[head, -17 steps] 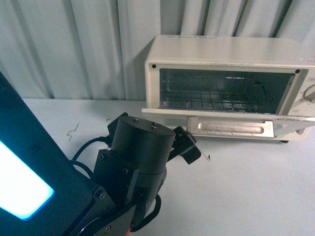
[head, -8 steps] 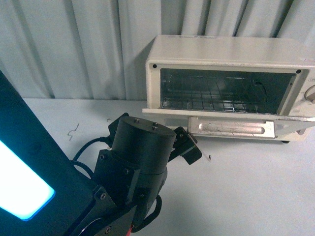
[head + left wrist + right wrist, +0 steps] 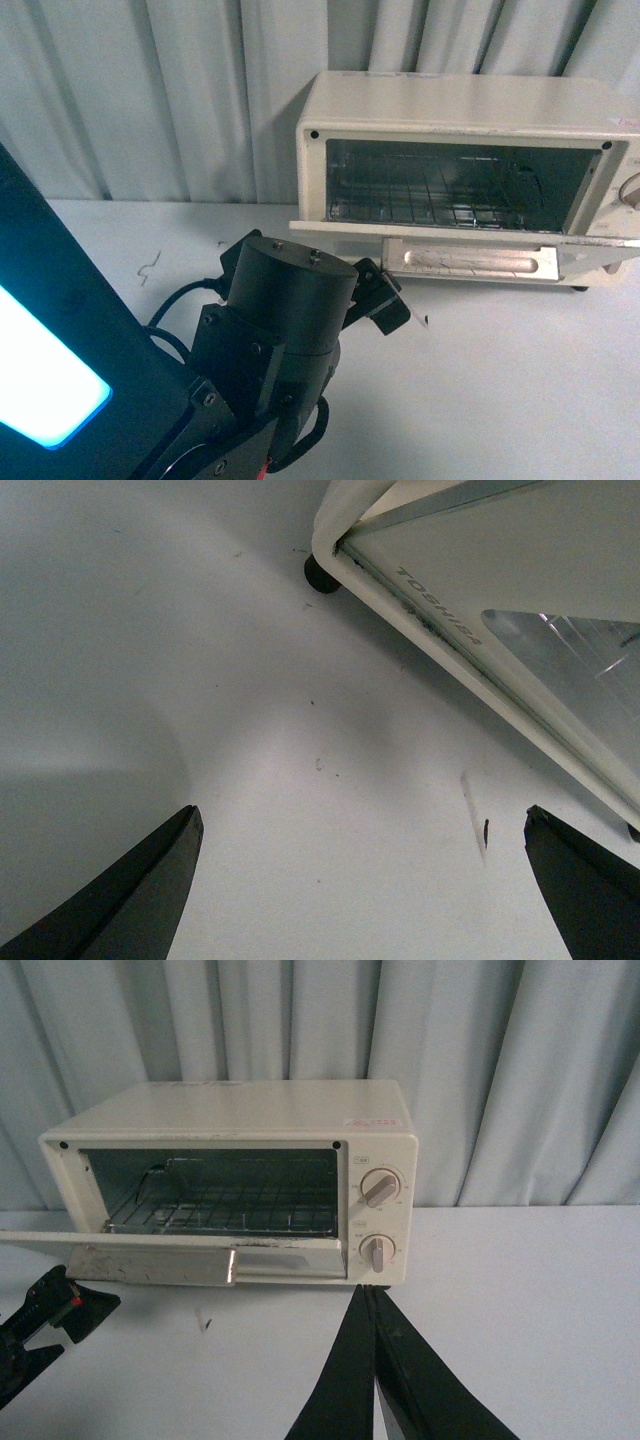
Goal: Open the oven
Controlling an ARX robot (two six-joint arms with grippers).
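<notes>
Left pincer (image 3: pixel 360 880) hangs low over the white surface (image 3: pixel 200 680) with its two black fingers (image 3: pixel 130 900) spread wide apart and nothing between them. It sits just in front of the oven (image 3: pixel 480 590), near the left corner of the door (image 3: pixel 560 670), but it does not touch it. From the front you can see the left arm's round black end and the pincer (image 3: pixel 385 297) tip just below the door's (image 3: pixel 470 258) left end.

Right pincer (image 3: pixel 372 1380) is further back from the oven (image 3: pixel 240 1180), out in front of its knob side. Its two black fingers (image 3: pixel 345 1380) are pressed together, and it holds nothing.

The oven (image 3: pixel 460 170) stands at the back of the surface (image 3: pixel 500 380), by a grey curtain (image 3: pixel 150 90) with long folds. It is a smooth, cream box with round corners. The door (image 3: pixel 150 1260) is folded down flat, and a shiny metal plate shows on it. The door has a glass window, clear in the left wrist view. Inside the oven is a thin wire rack (image 3: pixel 220 1215), and nothing lies on it. Two round knobs (image 3: pixel 378 1222) sit one above the other on the right side of the front. A small black foot (image 3: pixel 320 573) holds up the corner
</notes>
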